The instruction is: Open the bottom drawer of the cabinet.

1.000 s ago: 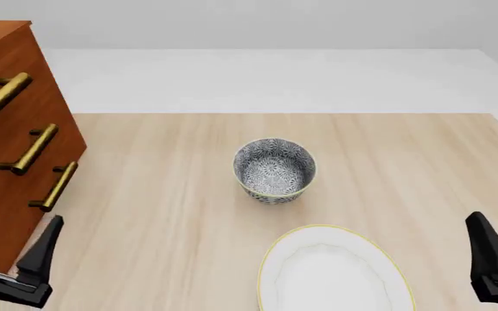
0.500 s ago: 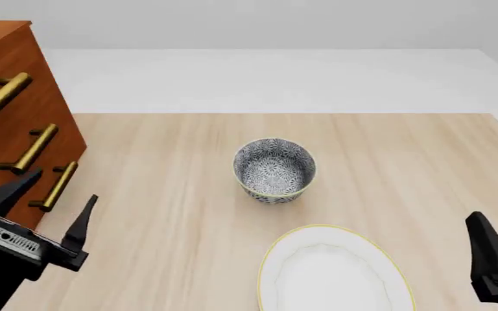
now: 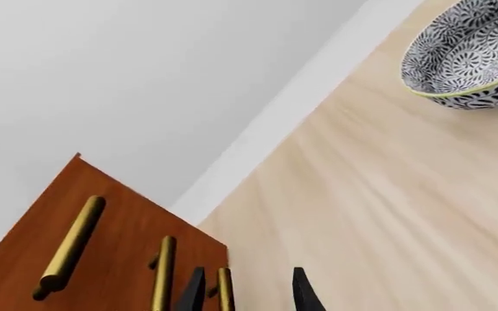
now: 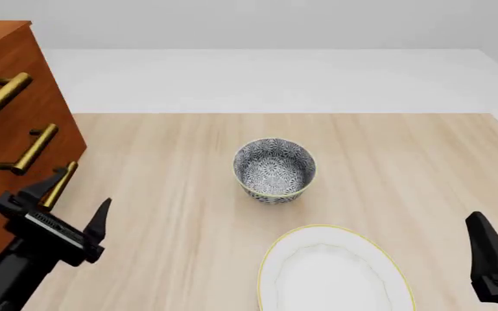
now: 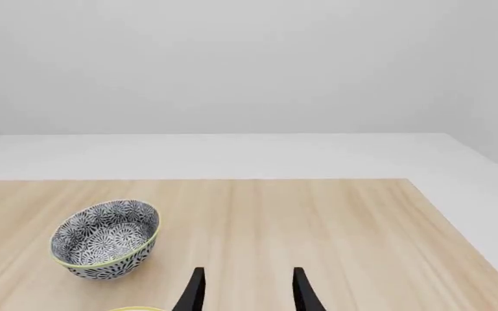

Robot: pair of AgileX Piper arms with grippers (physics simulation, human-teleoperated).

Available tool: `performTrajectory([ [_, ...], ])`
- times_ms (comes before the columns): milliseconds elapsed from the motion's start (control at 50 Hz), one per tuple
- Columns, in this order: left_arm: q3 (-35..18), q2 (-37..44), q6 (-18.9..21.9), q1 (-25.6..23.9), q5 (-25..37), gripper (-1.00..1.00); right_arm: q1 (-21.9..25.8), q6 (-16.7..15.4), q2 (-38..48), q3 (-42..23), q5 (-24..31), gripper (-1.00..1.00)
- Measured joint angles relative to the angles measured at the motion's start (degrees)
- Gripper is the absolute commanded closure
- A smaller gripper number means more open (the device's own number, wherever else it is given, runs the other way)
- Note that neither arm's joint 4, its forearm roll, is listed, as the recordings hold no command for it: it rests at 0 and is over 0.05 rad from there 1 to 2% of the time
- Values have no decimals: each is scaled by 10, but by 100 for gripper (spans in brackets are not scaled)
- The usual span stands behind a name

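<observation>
Handle of the bottom drawer (image 4: 59,184), that brass bar lowest on the cabinet (image 4: 7,129) at the table's left edge, runs slantwise up and away in the front view, and the left gripper (image 4: 65,202) sits right at its near end with fingers spread wide. In the left wrist view the bar shows between the two dark fingers (image 3: 194,291), so the span looks roughly lined up across its long axis. The right gripper (image 5: 244,288), also parted and empty, hangs well apart on the far right; the left arm is clearly nearer.
</observation>
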Motion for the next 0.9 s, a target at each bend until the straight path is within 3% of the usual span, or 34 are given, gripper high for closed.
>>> performTrajectory([
  [360,0,50,74,24,-21,-100,0,0,1,2,-3,-100],
  [900,0,104,110,46,-25,-100,0,0,1,0,-1,-100],
])
